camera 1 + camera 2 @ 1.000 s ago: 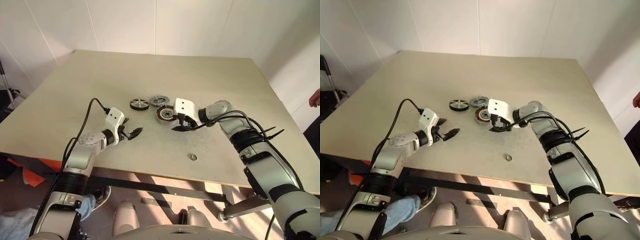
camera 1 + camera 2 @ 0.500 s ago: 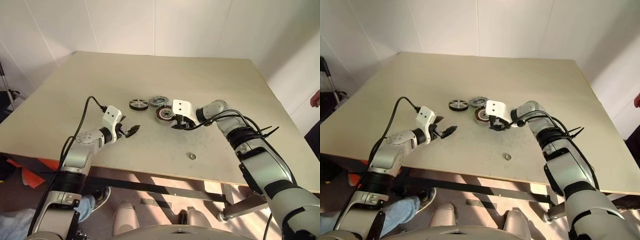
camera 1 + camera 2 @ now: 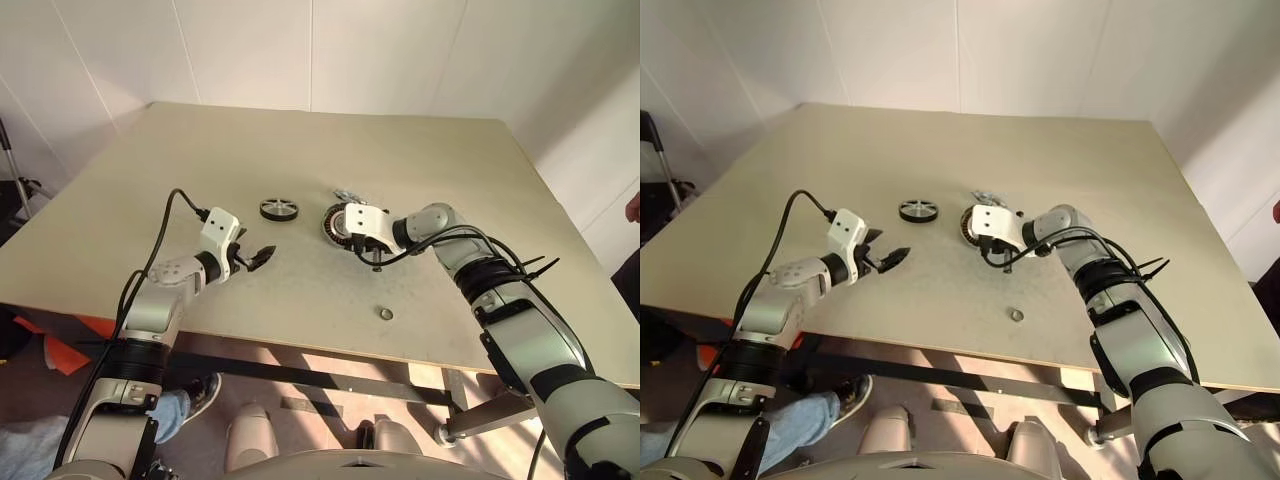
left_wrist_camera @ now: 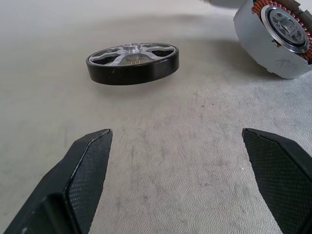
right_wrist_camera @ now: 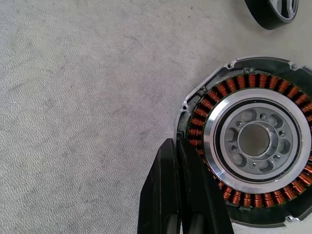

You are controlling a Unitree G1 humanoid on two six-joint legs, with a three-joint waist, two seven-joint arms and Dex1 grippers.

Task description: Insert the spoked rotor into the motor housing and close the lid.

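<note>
Two robot arms are reaching over a pale desk (image 3: 420, 170) that is carrying the parts of a small motor.

The left gripper (image 3: 262, 257) is hovering just above the desk with its two black fingers (image 4: 83, 165) standing wide apart and clasping nothing. The spoked rotor (image 3: 279, 209), a flat wheel with a black rim and silver spokes, is lying flat on the desk ahead of this gripper and apart from it.

The right gripper (image 3: 373, 262) is pointing steeply down, and its fingers (image 5: 170, 195) are pressing together edge to edge. In the right wrist view they are sitting against the rim of the motor housing (image 5: 251, 141), at the ring of copper-orange windings; whether any part of the rim is pinched between them cannot be told. The housing (image 3: 336, 220) is tilting up on its edge on the desk, its open face turning away from the rotor, to the right of the rotor and near it.

The grey lid (image 3: 345, 194) is peeking out just behind the housing, mostly hidden. A small metal ring (image 3: 385, 314) is lying alone nearer the front edge of the desk.
</note>
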